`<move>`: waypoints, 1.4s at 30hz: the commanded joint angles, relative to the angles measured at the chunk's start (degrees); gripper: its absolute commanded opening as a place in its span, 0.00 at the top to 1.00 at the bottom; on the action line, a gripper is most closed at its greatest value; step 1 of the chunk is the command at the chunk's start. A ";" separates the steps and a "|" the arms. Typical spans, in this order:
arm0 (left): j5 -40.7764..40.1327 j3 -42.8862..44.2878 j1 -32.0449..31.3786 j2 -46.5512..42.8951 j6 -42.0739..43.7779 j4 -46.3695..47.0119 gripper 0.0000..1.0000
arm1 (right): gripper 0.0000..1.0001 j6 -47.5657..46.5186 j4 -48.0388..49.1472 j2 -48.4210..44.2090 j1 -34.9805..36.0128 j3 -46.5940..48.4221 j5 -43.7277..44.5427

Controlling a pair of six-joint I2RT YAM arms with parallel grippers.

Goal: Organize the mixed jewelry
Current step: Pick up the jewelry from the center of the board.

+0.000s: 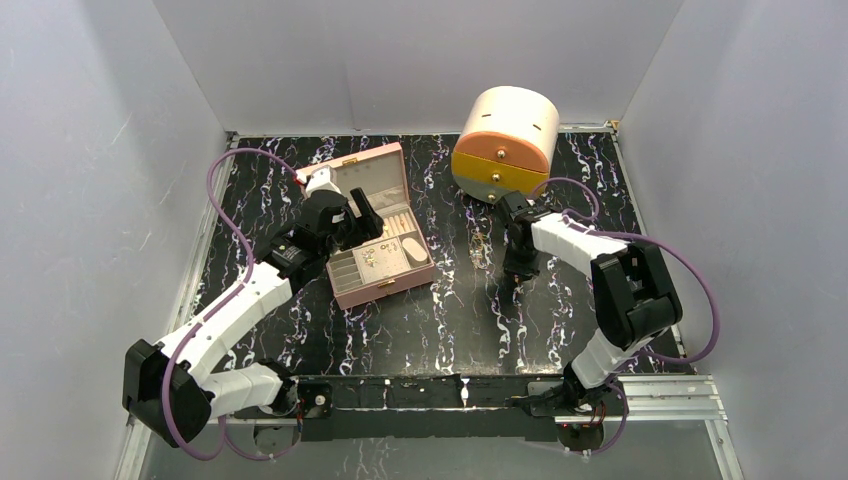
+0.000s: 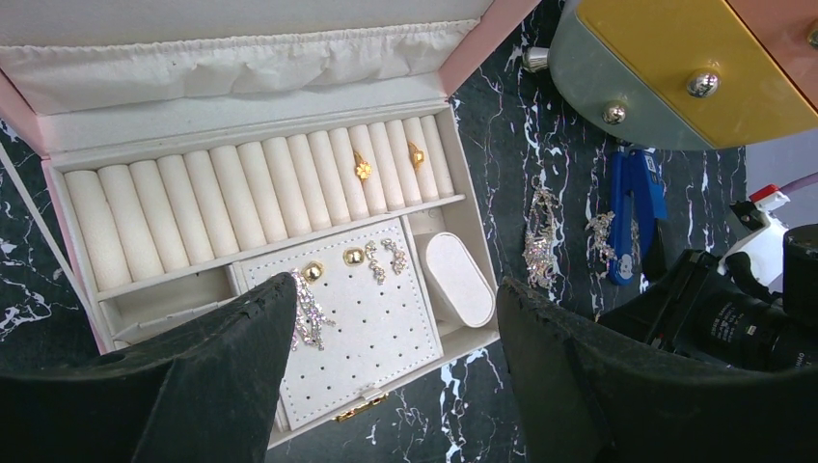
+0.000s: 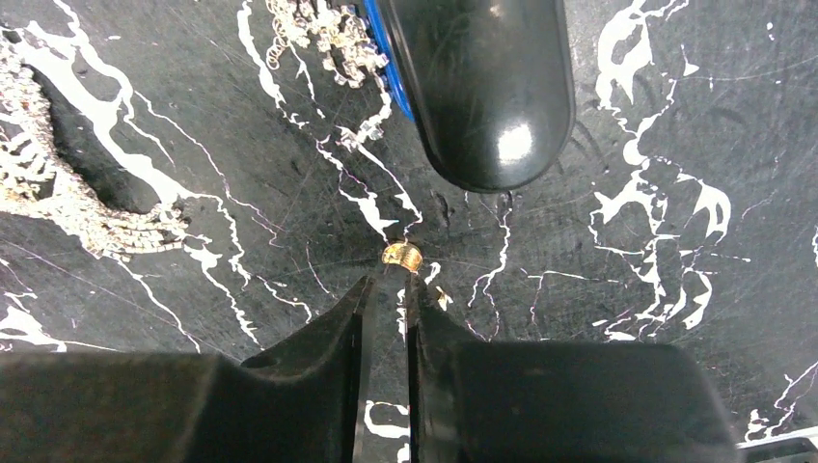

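A tiny gold piece [image 3: 402, 256] lies on the black marbled table [image 3: 733, 145], right at the tips of the right gripper [image 3: 391, 289]. Its jaws stand narrow with only a slit between them, and I cannot tell whether they pinch the piece. Silvery pieces [image 3: 68, 198] lie near it on the table, and others [image 2: 540, 241] lie just beside a blue object [image 2: 632, 203]. Inside the open pink box [image 1: 385, 290], two gold rings [image 2: 362, 166] sit among the cream rolls and earrings [image 2: 354, 257] sit on the perforated pad. The left gripper [image 2: 395, 283] hovers above that box, jaws wide, holding nothing. A round drawer case [image 1: 505, 135] stands at the table's far side.
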 commanded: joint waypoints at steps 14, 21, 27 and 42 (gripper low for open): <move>-0.42 0.03 0.20 -0.74 -0.97 -0.34 0.27 | 0.78 -5.35 3.17 2.53 -0.28 2.06 1.97; -0.37 -0.09 0.13 -0.67 -1.56 -0.24 0.27 | 0.84 -5.91 2.73 1.95 -0.20 2.10 2.43; -0.13 0.03 0.13 -0.39 -1.61 -0.03 0.27 | 0.78 -6.34 2.17 1.74 -0.20 3.35 3.26; 0.02 0.20 0.18 -0.39 -1.74 -0.62 0.28 | 0.83 -7.33 2.74 2.40 -0.31 3.50 3.14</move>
